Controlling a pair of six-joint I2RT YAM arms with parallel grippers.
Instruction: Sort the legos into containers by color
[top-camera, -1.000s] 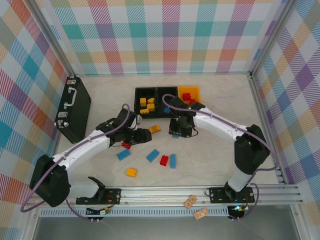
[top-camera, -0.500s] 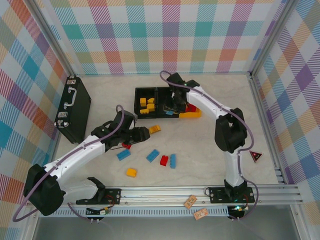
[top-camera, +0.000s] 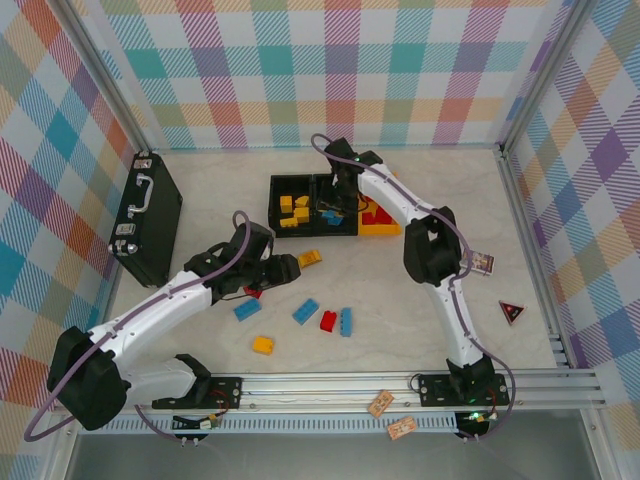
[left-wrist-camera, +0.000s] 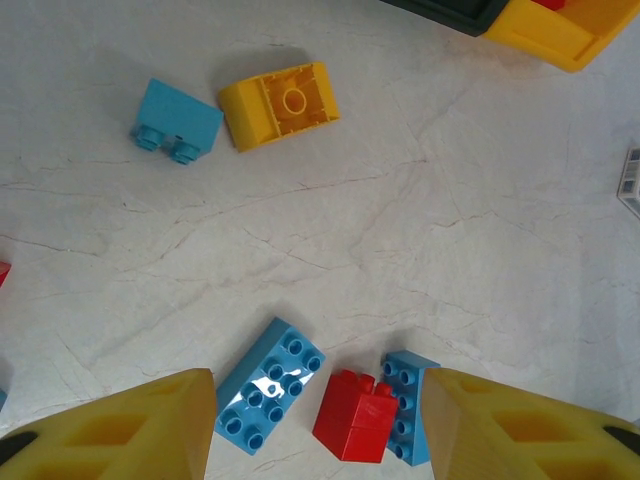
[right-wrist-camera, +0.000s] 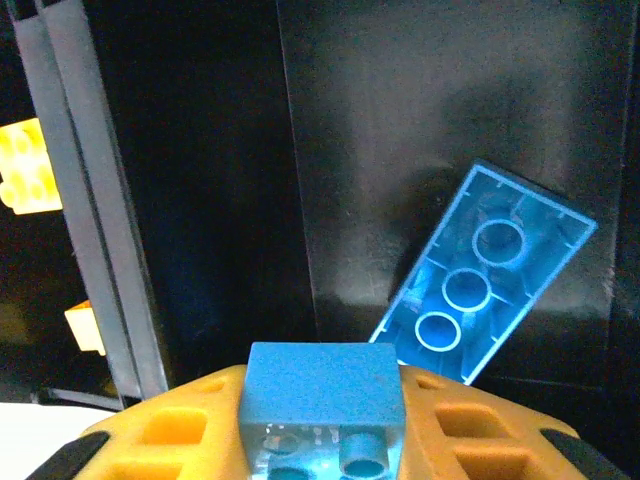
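On a pale marbled tabletop (top-camera: 430, 330), the right arm's tool (top-camera: 337, 203) hangs over the middle of three joined plastic bins (top-camera: 316, 180), flanked by a black bin (top-camera: 272, 192) holding yellow lego bricks (top-camera: 293, 212) and an orange-yellow bin (top-camera: 386, 230) holding red lego bricks (top-camera: 377, 216). The left arm's tool (top-camera: 290, 268) hovers near a loose yellow brick (top-camera: 310, 258), with scattered blue, red and yellow bricks (top-camera: 328, 320) nearer the bases. A black latched briefcase (top-camera: 145, 215) lies at far left.

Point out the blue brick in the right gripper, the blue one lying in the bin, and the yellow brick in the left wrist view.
held blue brick (right-wrist-camera: 322, 388), right wrist view, flat face.
blue brick in the bin (right-wrist-camera: 495, 265), right wrist view, hollow underside.
yellow brick (left-wrist-camera: 280, 105), left wrist view, hollow underside.
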